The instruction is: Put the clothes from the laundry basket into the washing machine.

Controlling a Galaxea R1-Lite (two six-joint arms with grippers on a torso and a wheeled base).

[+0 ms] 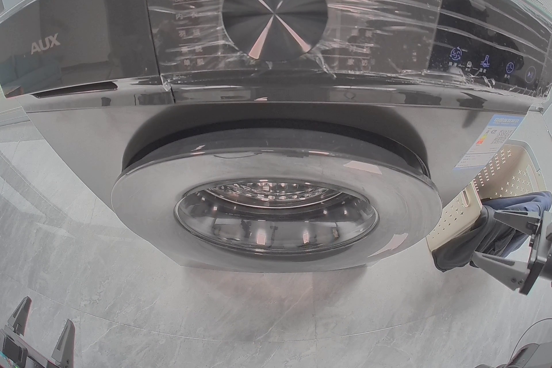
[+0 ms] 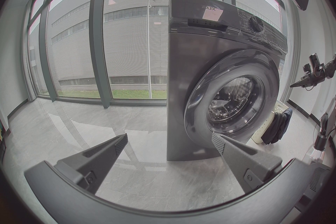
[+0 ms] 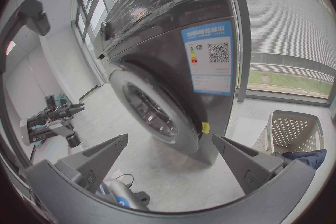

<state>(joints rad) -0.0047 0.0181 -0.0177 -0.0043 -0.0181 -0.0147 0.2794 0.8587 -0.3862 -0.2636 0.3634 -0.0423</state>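
A dark grey washing machine [image 1: 276,116] stands right in front of me with its round glass door [image 1: 276,214] closed; it also appears in the left wrist view [image 2: 224,81] and the right wrist view [image 3: 164,70]. To its right sits a cream laundry basket [image 1: 506,173] with dark blue clothes [image 1: 489,234] draped over its rim, also seen as clothes [image 2: 279,122] and clothes [image 3: 308,157]. My right gripper [image 1: 509,242] hangs open just beside the clothes, holding nothing. My left gripper [image 1: 43,326] is open, low at the left above the floor.
Pale marble floor tiles [image 1: 287,311] spread in front of the machine. Tall windows [image 2: 105,42] stand behind and to the left of the machine. A camera stand [image 3: 52,119] is between my two arms.
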